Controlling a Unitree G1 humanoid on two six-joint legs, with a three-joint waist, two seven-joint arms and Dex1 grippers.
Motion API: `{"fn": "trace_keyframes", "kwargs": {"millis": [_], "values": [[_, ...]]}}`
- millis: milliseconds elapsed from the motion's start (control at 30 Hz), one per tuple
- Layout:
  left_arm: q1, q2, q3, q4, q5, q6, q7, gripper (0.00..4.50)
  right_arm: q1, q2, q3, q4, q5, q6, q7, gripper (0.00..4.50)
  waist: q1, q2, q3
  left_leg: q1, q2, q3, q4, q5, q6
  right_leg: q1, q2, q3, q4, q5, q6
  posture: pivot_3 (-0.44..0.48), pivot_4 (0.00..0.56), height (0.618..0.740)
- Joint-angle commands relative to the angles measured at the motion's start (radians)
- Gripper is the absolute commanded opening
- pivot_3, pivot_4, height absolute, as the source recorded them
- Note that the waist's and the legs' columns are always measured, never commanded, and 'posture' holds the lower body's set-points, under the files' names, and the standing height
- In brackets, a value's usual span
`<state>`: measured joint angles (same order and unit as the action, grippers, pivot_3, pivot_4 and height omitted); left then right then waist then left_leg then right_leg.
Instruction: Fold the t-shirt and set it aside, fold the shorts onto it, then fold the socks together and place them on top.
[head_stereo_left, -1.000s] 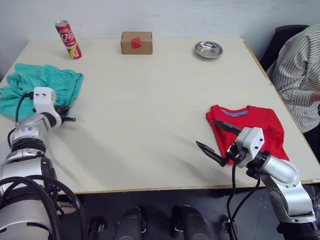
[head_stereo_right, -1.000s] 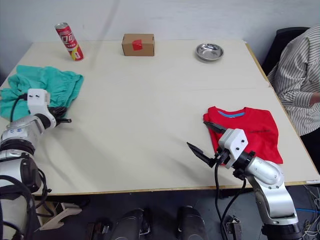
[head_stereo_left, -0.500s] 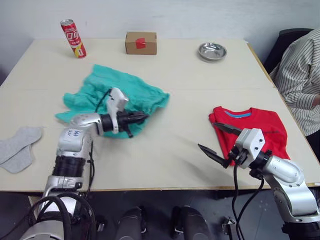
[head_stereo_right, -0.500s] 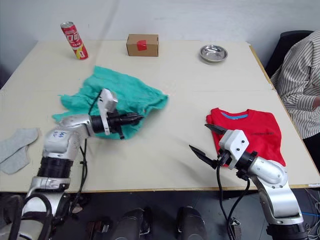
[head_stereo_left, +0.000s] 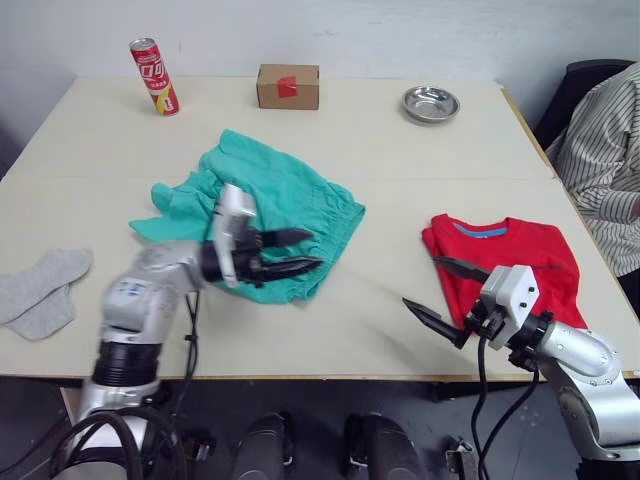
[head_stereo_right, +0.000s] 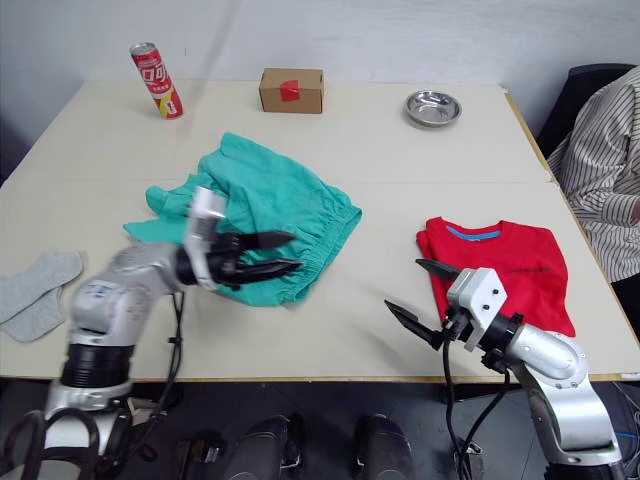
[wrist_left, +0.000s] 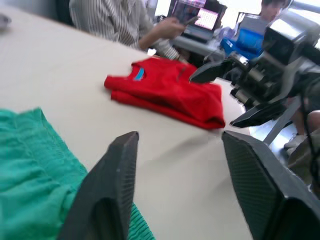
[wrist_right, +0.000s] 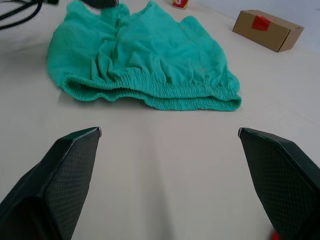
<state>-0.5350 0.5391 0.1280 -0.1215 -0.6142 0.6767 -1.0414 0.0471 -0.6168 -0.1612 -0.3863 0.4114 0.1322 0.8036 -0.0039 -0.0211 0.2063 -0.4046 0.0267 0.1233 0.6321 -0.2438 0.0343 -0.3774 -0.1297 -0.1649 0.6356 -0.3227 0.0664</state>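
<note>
The teal-green shorts (head_stereo_left: 270, 205) lie crumpled in the middle of the table, waistband toward the right. My left gripper (head_stereo_left: 312, 250) hovers open over their near right edge, holding nothing. The red t-shirt (head_stereo_left: 510, 262) lies folded at the right, near the front edge. My right gripper (head_stereo_left: 422, 282) stands open just left of the t-shirt, empty. Two grey socks (head_stereo_left: 40, 290) lie flat at the far left. In the left wrist view the shorts (wrist_left: 30, 165) sit beside the spread fingers (wrist_left: 110, 190), with the t-shirt (wrist_left: 165, 90) beyond. The right wrist view faces the shorts (wrist_right: 145, 65).
A red can (head_stereo_left: 155, 63), a cardboard box (head_stereo_left: 288, 86) and a small metal bowl (head_stereo_left: 431, 101) stand along the table's far edge. A person in a striped shirt (head_stereo_left: 600, 150) sits at the right side. Bare tabletop lies between the shorts and the t-shirt.
My left gripper has dragged the shorts from the far left to the table's middle, then opened and let them go. The right arm has barely moved. The camera has shifted.
</note>
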Motion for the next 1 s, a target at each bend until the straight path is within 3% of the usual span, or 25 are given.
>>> {"fn": "trace_keyframes", "kwargs": {"millis": [33,133,233,300,367,533,700,933,1000], "values": [[0.007,0.083,0.127,0.03,-0.075,0.013,-0.029,3.09,-0.05,-0.002,0.021,-0.034,0.029,0.012,0.017,4.5,0.0,0.001,0.001,0.0,0.0,0.0,0.0,0.0,0.0,0.0,0.0,0.0,0.0,0.0,0.0,0.0,0.15,0.74],[0.035,0.184,0.135,0.154,0.048,-0.142,-0.055,3.09,-0.118,0.005,0.128,-0.042,-0.008,0.044,0.037,4.5,0.002,0.002,0.001,0.001,0.0,0.0,0.0,0.0,0.0,0.0,0.0,0.0,0.001,0.0,0.0,0.0,0.15,0.74],[0.073,0.291,0.065,0.345,0.256,-0.499,-0.132,3.62,-0.208,0.042,0.277,-0.019,-0.103,0.061,0.023,4.5,0.0,0.002,0.001,0.001,0.0,0.001,-0.001,-0.001,-0.001,-0.002,0.0,0.001,0.001,-0.001,-0.001,0.0,0.15,0.74],[0.065,0.34,0.018,0.507,0.367,-0.737,-0.163,4.24,-0.282,0.088,0.377,0.028,-0.191,0.042,0.006,4.5,0.001,0.002,0.001,-0.001,0.0,0.003,-0.002,-0.001,-0.002,-0.006,0.0,0.002,0.001,-0.001,-0.002,0.0,0.15,0.74],[0.014,0.357,-0.002,0.664,0.42,-0.849,-0.155,4.47,-0.357,0.108,0.489,0.108,-0.323,-0.043,0.022,4.5,0.003,0.002,0.001,-0.004,0.001,0.006,-0.002,-0.001,-0.002,-0.011,-0.001,0.003,0.002,-0.001,-0.003,0.0,0.15,0.74],[-0.132,0.382,-0.081,0.943,0.545,-1.033,-0.169,4.47,-0.505,0.181,0.596,0.277,-0.477,-0.139,-0.01,4.5,0.004,0.001,0.0,-0.019,0.0,0.007,0.009,-0.001,0.002,-0.021,-0.001,0.002,0.011,0.0,-0.001,0.0,0.15,0.74],[-0.244,0.409,-0.177,1.163,0.7,-1.172,-0.094,4.47,-0.592,0.209,0.661,0.362,-0.6,-0.083,-0.007,4.5,-0.007,0.0,0.0,-0.018,0.0,0.014,0.015,-0.004,0.008,-0.021,-0.001,0.005,0.015,0.002,0.002,0.0,0.15,0.74],[-0.315,0.397,-0.241,1.317,0.812,-1.211,0.036,4.47,-0.639,0.251,0.681,0.411,-0.712,0.032,-0.05,4.5,-0.024,0.0,0.0,-0.013,0.001,0.015,0.015,-0.003,0.007,-0.021,-0.002,0.008,0.018,0.001,0.001,0.0,0.15,0.74],[-0.341,0.358,-0.263,1.365,0.842,-1.15,0.114,4.5,-0.649,0.267,0.673,0.425,-0.725,0.069,-0.07,4.1,-0.023,0.0,-0.001,-0.007,0.001,0.016,0.014,-0.004,0.006,-0.017,-0.002,0.009,0.018,0.001,0.001,0.0,0.15,0.74]]}}
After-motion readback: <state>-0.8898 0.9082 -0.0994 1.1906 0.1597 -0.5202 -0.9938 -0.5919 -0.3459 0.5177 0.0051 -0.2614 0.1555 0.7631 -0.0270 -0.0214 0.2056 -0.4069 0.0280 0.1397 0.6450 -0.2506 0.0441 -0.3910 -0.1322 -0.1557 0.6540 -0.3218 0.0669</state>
